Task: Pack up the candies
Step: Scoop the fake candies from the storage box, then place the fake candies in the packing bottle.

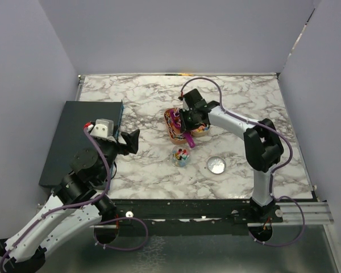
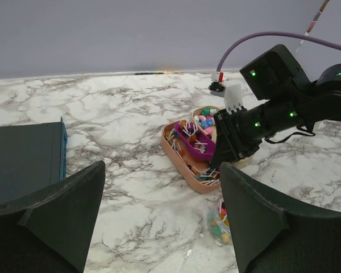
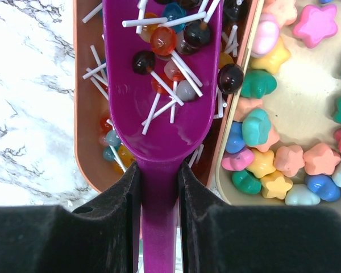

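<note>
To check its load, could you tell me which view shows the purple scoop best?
Right wrist view: the purple scoop fills the frame, lollipops in its bowl, handle in the right gripper. Left wrist shows it small; top shows only its handle and part of the bowl.

The purple plastic scoop (image 3: 159, 142) is gleaming glossy, the lollipops (image 3: 162, 40) are shining like glass, the candies (image 3: 256, 128) are looking matt, and the marble-patterned table (image 3: 23, 85) is looking smooth.

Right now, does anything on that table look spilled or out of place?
Nothing stands out. The purple scoop, clamped in the right gripper, holds its lollipops over the tray; I see none on the marble. The small cup of candies stands upright.
</note>
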Tool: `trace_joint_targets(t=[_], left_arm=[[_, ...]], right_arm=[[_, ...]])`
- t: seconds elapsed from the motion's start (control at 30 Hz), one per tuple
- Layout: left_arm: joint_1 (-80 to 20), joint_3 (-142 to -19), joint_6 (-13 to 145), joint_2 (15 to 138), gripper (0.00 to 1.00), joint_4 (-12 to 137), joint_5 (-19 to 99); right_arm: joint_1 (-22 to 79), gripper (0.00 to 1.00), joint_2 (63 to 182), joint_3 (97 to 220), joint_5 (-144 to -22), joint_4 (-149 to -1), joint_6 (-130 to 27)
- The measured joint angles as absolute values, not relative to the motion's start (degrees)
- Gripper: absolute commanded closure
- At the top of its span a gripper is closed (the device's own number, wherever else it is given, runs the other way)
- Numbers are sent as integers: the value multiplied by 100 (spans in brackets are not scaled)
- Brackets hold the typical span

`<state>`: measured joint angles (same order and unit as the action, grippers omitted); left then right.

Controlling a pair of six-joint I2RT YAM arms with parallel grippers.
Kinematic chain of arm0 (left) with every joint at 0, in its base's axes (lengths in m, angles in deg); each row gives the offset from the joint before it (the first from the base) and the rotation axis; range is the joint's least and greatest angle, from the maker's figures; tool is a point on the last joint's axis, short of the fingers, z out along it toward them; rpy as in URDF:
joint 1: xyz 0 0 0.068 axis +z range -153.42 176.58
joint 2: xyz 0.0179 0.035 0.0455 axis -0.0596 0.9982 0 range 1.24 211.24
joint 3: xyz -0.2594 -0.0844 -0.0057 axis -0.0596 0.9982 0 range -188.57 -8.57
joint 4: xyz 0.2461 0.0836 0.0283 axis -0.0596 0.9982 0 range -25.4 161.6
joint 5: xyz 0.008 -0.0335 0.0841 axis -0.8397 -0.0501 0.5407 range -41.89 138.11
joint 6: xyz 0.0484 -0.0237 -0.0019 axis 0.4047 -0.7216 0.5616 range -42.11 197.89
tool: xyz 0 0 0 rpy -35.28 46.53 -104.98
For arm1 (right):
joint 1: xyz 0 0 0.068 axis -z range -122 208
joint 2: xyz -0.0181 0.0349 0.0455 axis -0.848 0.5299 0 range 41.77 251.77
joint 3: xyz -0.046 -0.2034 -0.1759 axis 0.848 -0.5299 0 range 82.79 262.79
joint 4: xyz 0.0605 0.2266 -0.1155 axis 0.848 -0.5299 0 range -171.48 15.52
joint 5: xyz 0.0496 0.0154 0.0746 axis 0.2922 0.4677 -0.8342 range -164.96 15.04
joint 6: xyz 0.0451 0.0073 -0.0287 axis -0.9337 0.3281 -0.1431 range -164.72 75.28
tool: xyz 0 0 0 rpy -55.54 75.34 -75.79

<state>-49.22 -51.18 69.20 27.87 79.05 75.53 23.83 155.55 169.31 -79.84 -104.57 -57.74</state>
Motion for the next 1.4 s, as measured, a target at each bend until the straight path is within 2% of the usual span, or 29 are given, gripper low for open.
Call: trace_joint_targets(t=[0.37,0.93,1.4], left_arm=[[-4917,-5116,6922,2855,18,7905,7553],[-4913,-5116,6918,3211,18,7892,7400],[-4891,-5116,6734,3705,16,7746,6832]], right_arm=[[2345,99,14974,16275,-7857,-10068,-5660],[2037,99,12974,14723,-7829,-9508,-4740],[1762,99,11575,14087,-8821,-9954,-3101]])
